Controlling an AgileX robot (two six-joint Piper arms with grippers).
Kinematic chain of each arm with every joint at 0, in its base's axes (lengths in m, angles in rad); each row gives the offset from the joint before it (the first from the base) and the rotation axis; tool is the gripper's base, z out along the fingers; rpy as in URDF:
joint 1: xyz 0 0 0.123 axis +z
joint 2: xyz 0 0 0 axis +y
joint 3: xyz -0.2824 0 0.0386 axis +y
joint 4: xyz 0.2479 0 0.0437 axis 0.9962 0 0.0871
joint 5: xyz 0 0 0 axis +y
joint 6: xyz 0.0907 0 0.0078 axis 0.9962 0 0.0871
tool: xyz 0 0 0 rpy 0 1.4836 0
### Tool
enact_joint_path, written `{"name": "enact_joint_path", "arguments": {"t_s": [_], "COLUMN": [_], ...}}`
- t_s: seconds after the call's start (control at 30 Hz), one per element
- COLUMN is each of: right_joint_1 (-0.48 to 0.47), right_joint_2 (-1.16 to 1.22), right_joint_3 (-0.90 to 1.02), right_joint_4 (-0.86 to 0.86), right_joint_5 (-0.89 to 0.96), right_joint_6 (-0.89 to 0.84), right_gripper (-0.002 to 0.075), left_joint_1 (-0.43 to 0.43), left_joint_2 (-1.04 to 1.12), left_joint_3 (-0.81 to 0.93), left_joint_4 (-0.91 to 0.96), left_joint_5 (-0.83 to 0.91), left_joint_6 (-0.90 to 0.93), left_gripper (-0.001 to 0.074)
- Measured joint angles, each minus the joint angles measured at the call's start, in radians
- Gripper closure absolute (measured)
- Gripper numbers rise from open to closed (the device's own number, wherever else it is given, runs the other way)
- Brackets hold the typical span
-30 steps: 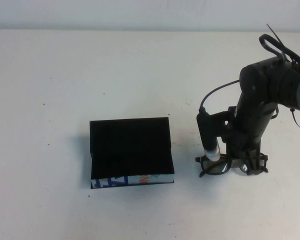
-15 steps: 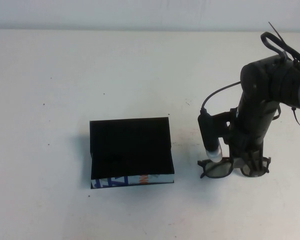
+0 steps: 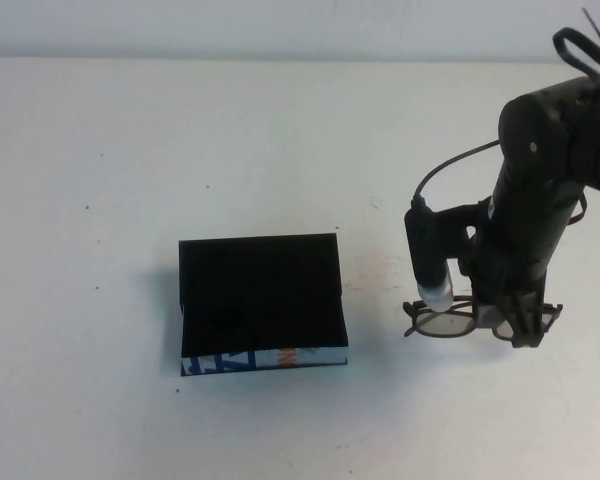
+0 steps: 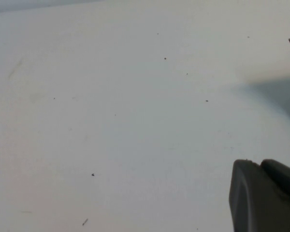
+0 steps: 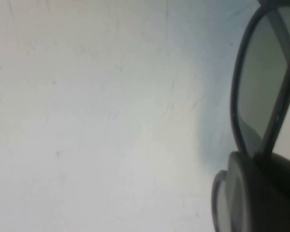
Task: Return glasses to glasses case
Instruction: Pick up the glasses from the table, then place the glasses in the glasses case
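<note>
the white table (image 3: 130, 150) carries the open glasses case (image 3: 262, 303) at centre, its black lid folded back and the white printed front side facing the robot; its black lining shows nothing inside. well apart to the right, the right arm (image 3: 540, 190) stands over the glasses (image 3: 450, 322), and the right gripper (image 3: 515, 322) is closed on the frame near the middle. over the last second the arm has risen and drifted a little further right, and the glasses have come with it; they now seem to hang clear of the table with a faint shadow below, so the pick looks done and the carry to the case comes next. in the right wrist view a lens and rim of the glasses (image 5: 263, 92) sit right at the finger. the left gripper (image 4: 266, 195) is parked over bare table; it is fully shut.
</note>
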Motion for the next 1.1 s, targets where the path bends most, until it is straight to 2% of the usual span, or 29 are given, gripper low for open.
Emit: {"name": "enact_joint_path", "arguments": {"t_s": [0.2,0.33,0.53,0.73,0.9,1.1], "right_joint_1": [0.01,0.061,0.178,0.29,0.331,0.349], "right_joint_2": [-0.025,-0.031,-0.013,0.105,0.227,0.278], "right_joint_3": [0.0,-0.021,-0.192,-0.351,-0.471,-0.501], "right_joint_4": [-0.002,-0.004,0.01,0.054,0.067,0.067], "right_joint_5": [0.029,0.049,0.053,0.058,0.058,0.06], "right_joint_6": [0.025,0.032,0.073,0.11,0.153,0.162], "right_gripper": [0.0723,0.0723,0.0723,0.0723,0.0723,0.0723], "left_joint_1": [0.0,0.0,0.0,0.0,0.0,0.0], "left_joint_2": [0.0,0.0,0.0,0.0,0.0,0.0], "left_joint_3": [0.0,0.0,0.0,0.0,0.0,0.0], "left_joint_4": [0.0,0.0,0.0,0.0,0.0,0.0], "left_joint_5": [0.0,0.0,0.0,0.0,0.0,0.0], "left_joint_6": [0.0,0.0,0.0,0.0,0.0,0.0], "left_gripper": [0.0736,0.0736,0.0736,0.0736,0.0736,0.0736]}}
